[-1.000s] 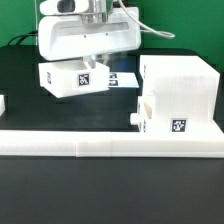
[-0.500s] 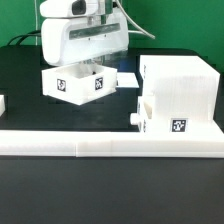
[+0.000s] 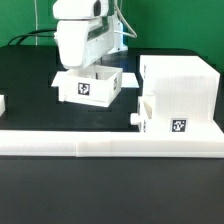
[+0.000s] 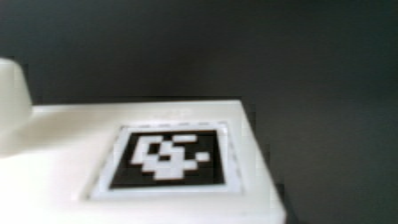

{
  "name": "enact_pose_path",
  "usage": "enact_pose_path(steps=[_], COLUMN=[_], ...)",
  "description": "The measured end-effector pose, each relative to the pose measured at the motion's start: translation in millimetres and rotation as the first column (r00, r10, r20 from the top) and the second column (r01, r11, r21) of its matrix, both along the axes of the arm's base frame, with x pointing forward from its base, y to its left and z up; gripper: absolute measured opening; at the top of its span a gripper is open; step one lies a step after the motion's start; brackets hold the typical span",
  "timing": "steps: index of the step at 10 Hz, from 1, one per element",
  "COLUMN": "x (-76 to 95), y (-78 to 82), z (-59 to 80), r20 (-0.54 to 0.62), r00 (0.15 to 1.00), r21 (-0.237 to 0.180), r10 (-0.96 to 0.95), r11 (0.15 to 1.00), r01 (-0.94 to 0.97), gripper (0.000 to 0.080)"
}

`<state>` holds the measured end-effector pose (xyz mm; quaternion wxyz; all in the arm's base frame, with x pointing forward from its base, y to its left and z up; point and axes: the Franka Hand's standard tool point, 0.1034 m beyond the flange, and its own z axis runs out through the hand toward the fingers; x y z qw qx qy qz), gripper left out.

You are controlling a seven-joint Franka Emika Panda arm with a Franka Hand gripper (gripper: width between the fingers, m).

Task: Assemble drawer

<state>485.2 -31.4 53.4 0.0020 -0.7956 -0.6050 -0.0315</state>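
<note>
**Exterior view.** The drawer is in two parts, the shell on the black table (image 3: pixel 30 75) and the tray in the gripper just above the table. The tall shell (image 3: pixel 180 95) stands upright. The small tray (image 3: pixel 88 90) is held near the shell, on the exterior view's left of it and slightly farther back, open side up and apart from the shell. A long white rail (image 3: pixel 110 145) runs in front of the shell.

Both parts look like thin moulded plastic. In judgement they are light, rigid and smooth, so they may slip or twist under an off-centre pinch. The best hold on the tray is across one upright wall, near its middle.

The arm comes down almost vertically over the tray, wrist pointing down. The hand (image 3: pixel 93 66) is at the tray's rear wall. The fingertips are closed on the wall.

**Wrist view.** The picture is blurred. A black-and-white marker tag (image 4: pixel 173 155) on a white plastic face fills the near field, with dark table beyond it. No gap between the fingers is visible here either.
</note>
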Motion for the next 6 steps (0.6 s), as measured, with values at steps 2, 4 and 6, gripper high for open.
enact_pose_path(steps=[2, 4, 6], x=[10.4, 9.3, 16.5], y=[-0.8, -1.6, -0.1], z=[4.0, 2.6, 4.5], r20=[0.008, 0.007, -0.007], r00=[0.991, 0.986, 0.988], r21=[-0.018, -0.02, -0.016], r10=[0.132, 0.166, 0.156], r11=[0.991, 0.986, 0.988], r01=[-0.132, -0.166, -0.156], gripper=[0.0041, 0.0041, 0.0041])
